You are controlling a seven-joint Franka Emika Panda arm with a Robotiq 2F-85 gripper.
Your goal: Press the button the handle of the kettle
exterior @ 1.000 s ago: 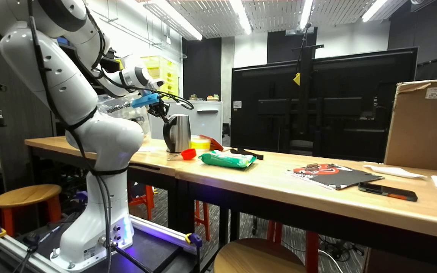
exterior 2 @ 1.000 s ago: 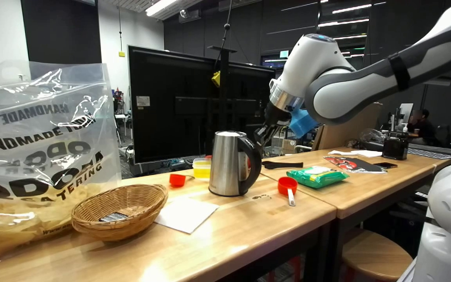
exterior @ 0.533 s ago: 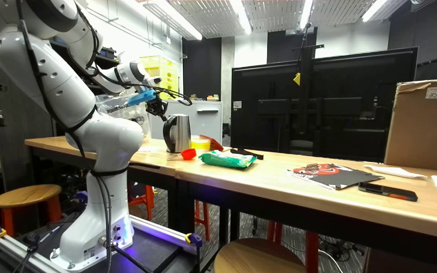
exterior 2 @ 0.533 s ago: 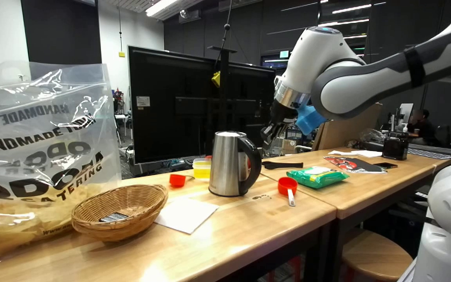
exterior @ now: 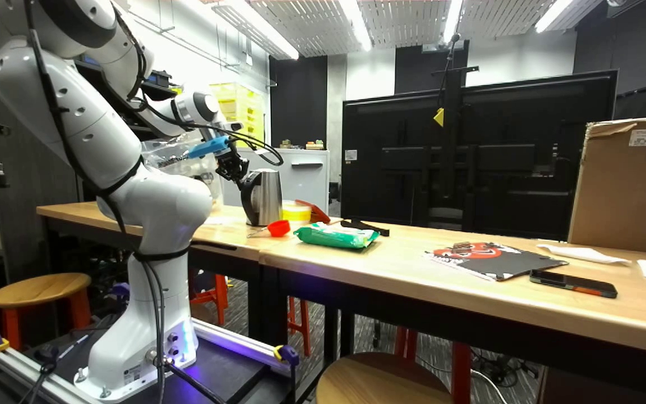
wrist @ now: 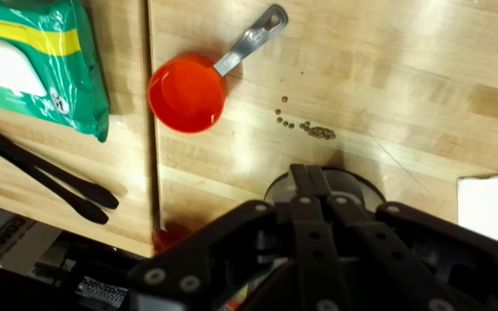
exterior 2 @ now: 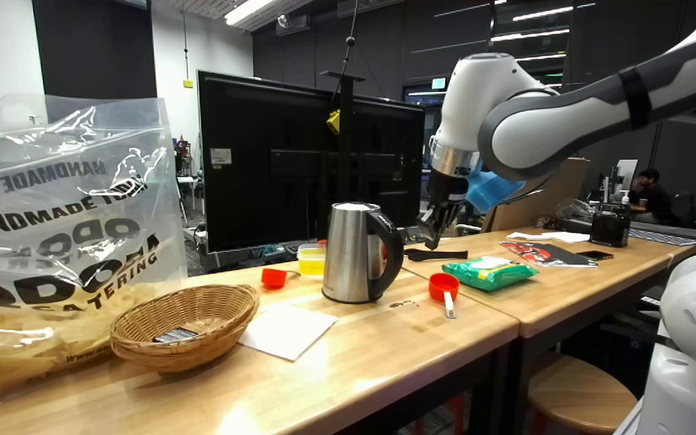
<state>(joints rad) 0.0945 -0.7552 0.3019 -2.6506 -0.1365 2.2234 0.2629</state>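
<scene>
The kettle is silver with a black handle. It stands upright on the table in both exterior views [exterior: 270, 196] [exterior 2: 347, 260]. In the wrist view the kettle [wrist: 371, 196] is mostly hidden behind my fingers. The black handle [exterior 2: 394, 251] faces the robot side. My gripper [exterior 2: 431, 243] is shut and empty, its fingertips together in the wrist view [wrist: 307, 169]. It points down beside the handle's upper part, with a gap between them in that exterior view. In an exterior view the fingertips [exterior: 240, 183] overlap the handle's edge. I cannot make out a button.
A red measuring scoop [exterior 2: 443, 286] and a green wipes pack [exterior 2: 490, 273] lie near the kettle. Black tongs [exterior 2: 435, 255] lie behind. A second red scoop [exterior 2: 273, 278], a yellow container [exterior 2: 311, 261], a white paper [exterior 2: 288, 332] and a wicker basket [exterior 2: 136, 353] are on its far side.
My gripper has moved back from the top of the handle, then lower, and now points more steeply down. The kettle has not moved.
</scene>
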